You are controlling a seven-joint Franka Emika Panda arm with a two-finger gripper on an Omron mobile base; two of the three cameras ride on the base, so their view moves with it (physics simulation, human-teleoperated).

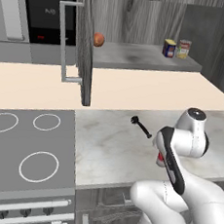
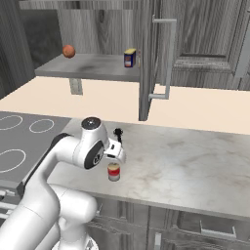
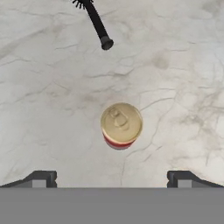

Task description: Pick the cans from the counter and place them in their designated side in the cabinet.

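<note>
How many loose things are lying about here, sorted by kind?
Cans: 3 (blue can and cream-labelled can on the shelf, red can on the counter)
Orange ball: 1
Black utensil: 1
Total: 5

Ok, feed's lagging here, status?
Gripper open above red can. Can upright on counter, untouched. Black utensil lies apart, not blocking.

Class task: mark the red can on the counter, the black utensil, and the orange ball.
red can [image 3: 121, 123], hand view, gold lid.
black utensil [image 3: 97, 25], hand view, handle.
orange ball [image 1: 98, 39], left base view, centre.
</note>
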